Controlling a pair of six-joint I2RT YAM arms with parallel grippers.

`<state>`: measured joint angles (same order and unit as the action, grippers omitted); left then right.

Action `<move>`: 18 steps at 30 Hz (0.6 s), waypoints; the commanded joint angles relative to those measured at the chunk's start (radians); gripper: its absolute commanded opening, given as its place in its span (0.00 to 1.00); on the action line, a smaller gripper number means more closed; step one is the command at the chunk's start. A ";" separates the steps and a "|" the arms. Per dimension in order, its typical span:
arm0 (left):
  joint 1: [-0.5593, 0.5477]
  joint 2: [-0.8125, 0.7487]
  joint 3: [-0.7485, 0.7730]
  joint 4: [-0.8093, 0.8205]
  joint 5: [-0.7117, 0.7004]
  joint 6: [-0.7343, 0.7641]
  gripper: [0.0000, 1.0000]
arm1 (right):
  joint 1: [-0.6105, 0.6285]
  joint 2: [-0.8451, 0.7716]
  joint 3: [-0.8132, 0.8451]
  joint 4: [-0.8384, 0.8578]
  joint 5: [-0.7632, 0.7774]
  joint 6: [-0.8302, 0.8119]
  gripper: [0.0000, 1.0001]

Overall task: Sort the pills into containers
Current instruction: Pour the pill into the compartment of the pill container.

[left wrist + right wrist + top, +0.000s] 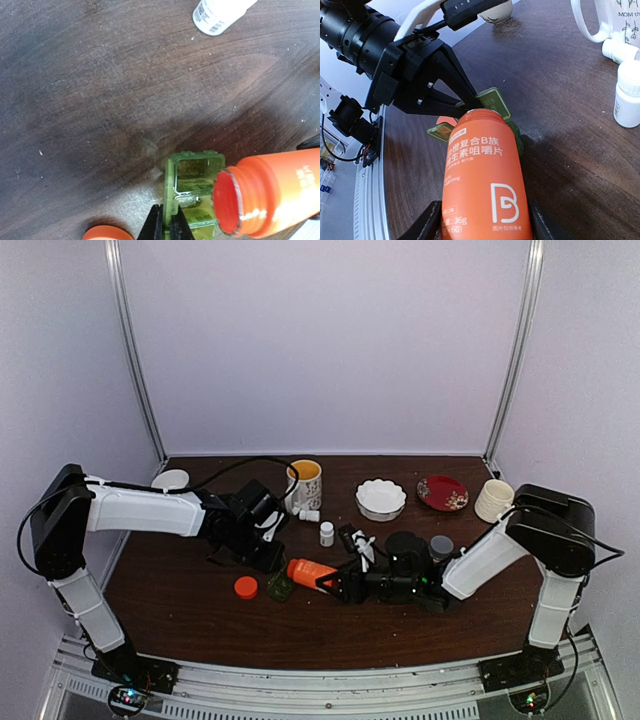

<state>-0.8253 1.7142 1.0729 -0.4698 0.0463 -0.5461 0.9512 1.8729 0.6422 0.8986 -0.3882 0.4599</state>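
Cap (246,587) off, my right tool (482,226) grips the orange bottle (480,165), tipped at the green pill box (194,184) my left tool (165,226) pinches — no pills visibly sorted yet.

Robot lab booth, plain white walls (320,340), aluminium posts (136,350), wood table (180,612)

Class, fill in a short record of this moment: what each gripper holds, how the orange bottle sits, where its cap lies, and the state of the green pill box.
left gripper: shut on a wall of the pill box
right gripper: shut on the orange bottle
orange bottle: uncapped, tipped on its side, mouth at the pill box
orange cap: lying loose beside the pill box, apart from it
pill box: compartment lids open; contents unclear
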 commanded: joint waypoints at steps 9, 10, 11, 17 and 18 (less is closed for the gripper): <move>0.002 -0.014 0.009 0.013 0.006 0.020 0.04 | -0.005 -0.058 0.019 -0.080 0.029 -0.028 0.00; 0.000 -0.014 0.010 0.014 0.008 0.020 0.04 | -0.005 -0.060 0.021 -0.092 0.030 -0.030 0.00; 0.000 -0.014 0.011 0.015 0.008 0.021 0.04 | -0.005 -0.061 0.024 -0.107 0.032 -0.034 0.00; -0.006 -0.009 0.018 0.015 0.009 0.030 0.04 | -0.005 -0.067 0.015 -0.078 0.020 -0.029 0.00; -0.007 -0.008 0.018 0.015 0.010 0.031 0.04 | -0.005 -0.064 0.029 -0.104 0.019 -0.032 0.00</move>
<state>-0.8265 1.7142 1.0733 -0.4709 0.0486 -0.5323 0.9512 1.8339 0.6437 0.8120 -0.3794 0.4377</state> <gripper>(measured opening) 0.043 0.521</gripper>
